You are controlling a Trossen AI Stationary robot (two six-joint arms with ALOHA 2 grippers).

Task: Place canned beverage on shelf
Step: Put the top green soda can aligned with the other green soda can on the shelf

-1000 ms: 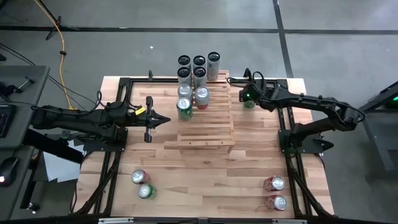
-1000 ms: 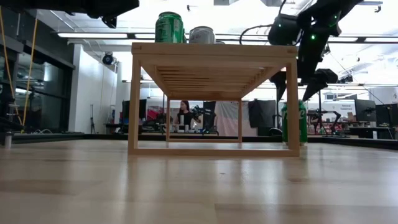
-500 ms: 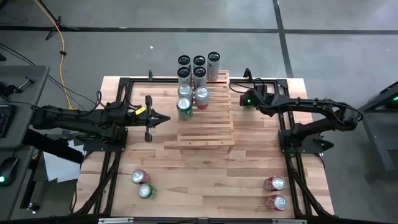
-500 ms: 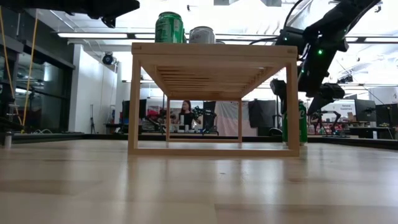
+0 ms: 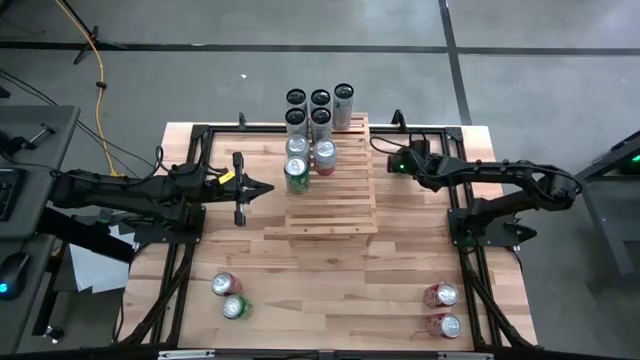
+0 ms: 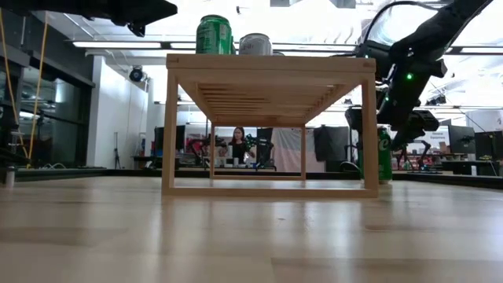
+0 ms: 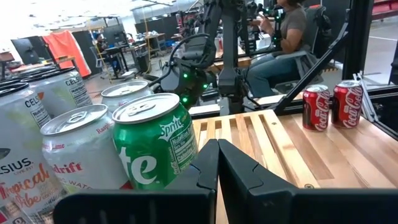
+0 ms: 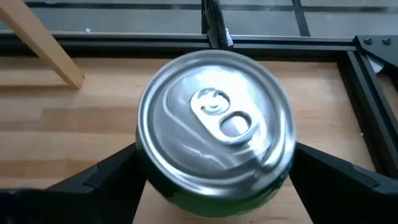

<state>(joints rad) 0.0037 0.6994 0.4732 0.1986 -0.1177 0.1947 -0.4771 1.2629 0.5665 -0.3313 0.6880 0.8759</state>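
Straddling the green can (image 8: 214,134), the right gripper (image 8: 214,180) has its jaws spread wide, one finger (image 8: 93,177) on each flank, nothing clamped yet as far as the wrist view shows. That can stands upright on the worktop (image 5: 400,260) just beside the shelf's right side, near the far edge; in the low view it shows as a green can (image 6: 383,155) next to the shelf leg with the arm hanging over it. Coming from above keeps the fingers clear of the shelf (image 5: 335,195) — sensible, I'd say. On the shelf's far end other cans (image 5: 310,150) already stand in rows, so the free slats nearer the camera look like the target. Over on the other side, the left gripper (image 5: 240,190) waits with jaws clenched, empty, beside the shelf.
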